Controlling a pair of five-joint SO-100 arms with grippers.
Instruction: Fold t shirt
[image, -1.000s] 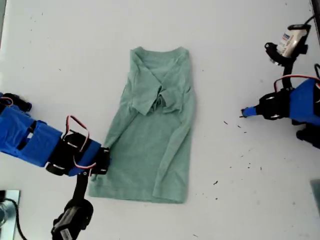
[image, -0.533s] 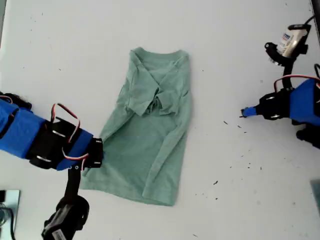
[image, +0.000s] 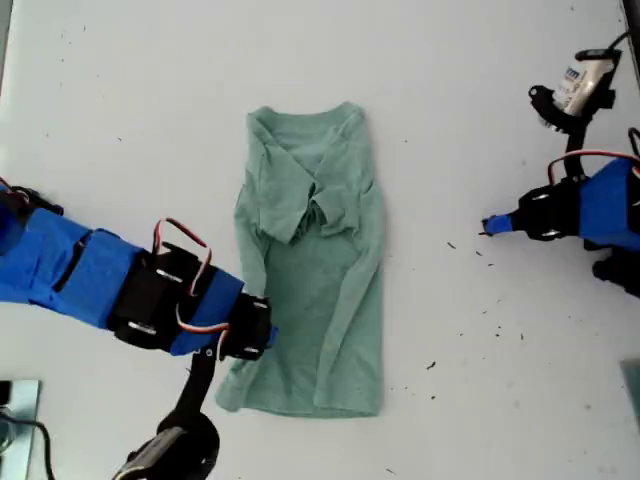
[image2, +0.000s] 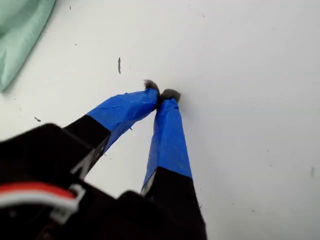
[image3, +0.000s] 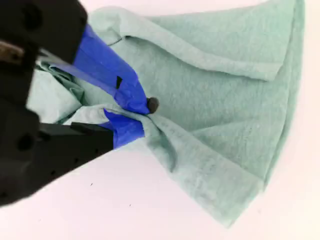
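The pale green t shirt lies lengthwise in the middle of the white table, neck toward the far edge, both long sides folded in and a sleeve bunched near the chest. My second gripper sits at the shirt's edge on the exterior view's left, near the hem. In the second wrist view, my second gripper is shut on a pinched fold of the t shirt. My first gripper rests at the exterior view's right, apart from the cloth. Its blue-taped fingertips meet on bare table, so my first gripper is shut and holds nothing; a corner of the t shirt shows beyond it.
A small white and black device stands at the exterior view's upper right. Dark specks dot the table between the shirt and the first arm. A grey object shows at the exterior view's lower left corner.
My second gripper has moved toward the exterior view's right while holding the shirt's side edge. The lower part of the shirt swung back with it and lies straighter. The first arm has not moved.
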